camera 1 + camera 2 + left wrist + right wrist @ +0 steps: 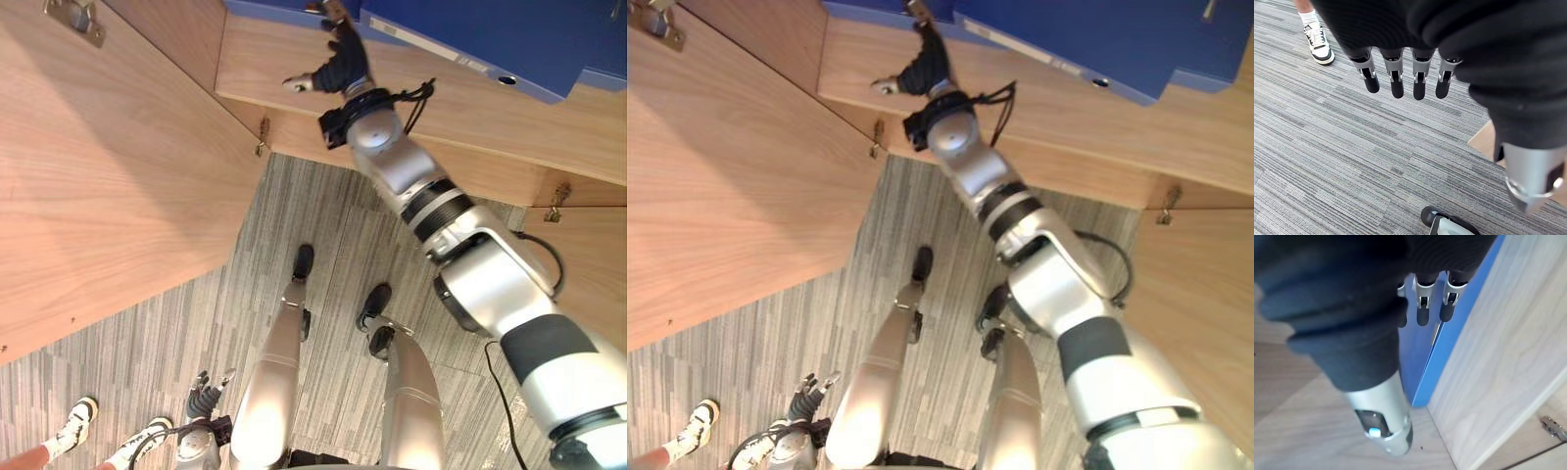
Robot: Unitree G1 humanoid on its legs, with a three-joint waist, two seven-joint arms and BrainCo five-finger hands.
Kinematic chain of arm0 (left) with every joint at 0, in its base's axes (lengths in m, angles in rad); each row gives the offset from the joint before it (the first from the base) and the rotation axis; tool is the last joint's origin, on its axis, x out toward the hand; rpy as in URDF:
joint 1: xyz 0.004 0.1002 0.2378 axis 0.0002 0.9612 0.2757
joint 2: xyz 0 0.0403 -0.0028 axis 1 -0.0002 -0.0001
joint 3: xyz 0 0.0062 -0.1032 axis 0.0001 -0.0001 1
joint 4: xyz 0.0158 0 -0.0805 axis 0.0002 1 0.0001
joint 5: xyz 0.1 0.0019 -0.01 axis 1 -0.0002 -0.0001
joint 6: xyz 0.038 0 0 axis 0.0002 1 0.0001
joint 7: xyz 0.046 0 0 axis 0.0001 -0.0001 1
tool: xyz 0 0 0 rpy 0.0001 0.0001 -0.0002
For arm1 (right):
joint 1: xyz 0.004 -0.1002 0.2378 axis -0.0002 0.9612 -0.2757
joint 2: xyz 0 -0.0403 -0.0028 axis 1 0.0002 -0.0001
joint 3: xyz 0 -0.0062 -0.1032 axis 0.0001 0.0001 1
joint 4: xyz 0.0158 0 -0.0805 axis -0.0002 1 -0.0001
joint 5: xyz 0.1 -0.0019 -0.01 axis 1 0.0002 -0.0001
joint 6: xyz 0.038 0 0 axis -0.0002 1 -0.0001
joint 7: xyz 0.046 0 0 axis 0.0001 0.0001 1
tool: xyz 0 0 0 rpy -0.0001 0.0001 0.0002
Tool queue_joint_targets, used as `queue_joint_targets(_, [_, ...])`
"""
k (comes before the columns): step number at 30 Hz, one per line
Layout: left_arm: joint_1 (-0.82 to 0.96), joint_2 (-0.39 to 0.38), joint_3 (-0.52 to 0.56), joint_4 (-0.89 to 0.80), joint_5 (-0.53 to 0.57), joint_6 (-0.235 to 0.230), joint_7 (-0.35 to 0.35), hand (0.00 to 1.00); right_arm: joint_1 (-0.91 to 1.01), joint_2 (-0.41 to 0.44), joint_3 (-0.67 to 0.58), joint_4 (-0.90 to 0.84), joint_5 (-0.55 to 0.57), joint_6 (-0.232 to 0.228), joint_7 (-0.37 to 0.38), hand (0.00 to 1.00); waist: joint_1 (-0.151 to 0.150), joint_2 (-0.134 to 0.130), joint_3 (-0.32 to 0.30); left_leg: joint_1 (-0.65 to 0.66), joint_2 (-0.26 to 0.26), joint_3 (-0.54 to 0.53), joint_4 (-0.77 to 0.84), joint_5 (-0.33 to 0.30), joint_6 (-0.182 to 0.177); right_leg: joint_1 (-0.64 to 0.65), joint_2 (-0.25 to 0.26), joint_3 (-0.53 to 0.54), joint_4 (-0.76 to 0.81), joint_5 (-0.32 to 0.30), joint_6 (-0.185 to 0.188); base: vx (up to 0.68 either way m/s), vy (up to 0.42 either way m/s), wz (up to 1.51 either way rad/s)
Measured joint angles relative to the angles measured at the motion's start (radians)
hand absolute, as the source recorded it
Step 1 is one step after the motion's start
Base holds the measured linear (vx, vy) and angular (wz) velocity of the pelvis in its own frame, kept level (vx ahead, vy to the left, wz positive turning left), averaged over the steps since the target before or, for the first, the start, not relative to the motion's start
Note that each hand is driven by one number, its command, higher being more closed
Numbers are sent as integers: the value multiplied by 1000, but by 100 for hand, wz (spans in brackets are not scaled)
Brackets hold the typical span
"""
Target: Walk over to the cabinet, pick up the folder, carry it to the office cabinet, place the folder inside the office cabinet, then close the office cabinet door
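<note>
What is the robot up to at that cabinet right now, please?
The robot stands at an open wooden cabinet. Its right hand is up at the shelf, with straight fingers at a blue folder lying there, not curled round it. Its left hand hangs open above the carpet. The cabinet door is open, and a person's shoes show nearby.

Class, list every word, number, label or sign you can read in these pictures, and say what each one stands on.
No text can be read in any view.
Pale strip on the blue folder: possibly a label, too blurred to read.
White shoe of a person on the carpet: dark markings, no legible letters.
Wooden cabinet door: plain wood grain, no print or sign.
</note>
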State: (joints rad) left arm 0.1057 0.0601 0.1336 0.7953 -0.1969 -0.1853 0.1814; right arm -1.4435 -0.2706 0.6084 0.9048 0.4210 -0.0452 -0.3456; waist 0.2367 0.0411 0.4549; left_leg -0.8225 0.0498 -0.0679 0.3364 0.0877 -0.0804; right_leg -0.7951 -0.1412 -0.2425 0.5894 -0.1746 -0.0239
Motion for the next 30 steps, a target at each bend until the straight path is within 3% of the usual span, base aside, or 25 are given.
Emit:
queue_joint_targets(4, [-2,-14,1,0,-3,1,0,0,-4,-51,-36,21,73,-6,-4,0,3,24,-4,-11,2,-1,2,0,0,-9,2,0,-1,0,0,42,-6,-1])
queue_joint_targets(9, [-2,-16,0,-1,-11,3,-1,0,-4,-99,-34,57,109,-7,-5,0,5,28,-7,-10,6,-1,3,0,0,-9,6,0,-4,2,-3,8,-1,0])
queue_joint_targets(21, [-2,-18,-22,-11,-35,8,-1,0,-2,-178,98,113,104,-31,7,0,9,48,-19,-9,7,-1,8,0,0,-7,6,1,-6,3,-4,0,0,0])
queue_joint_targets(30, [-2,-16,-35,-13,-39,9,-2,0,25,-244,101,106,19,-42,5,0,12,47,-20,-11,7,-1,12,0,0,-7,6,1,-5,5,-5,0,0,0])
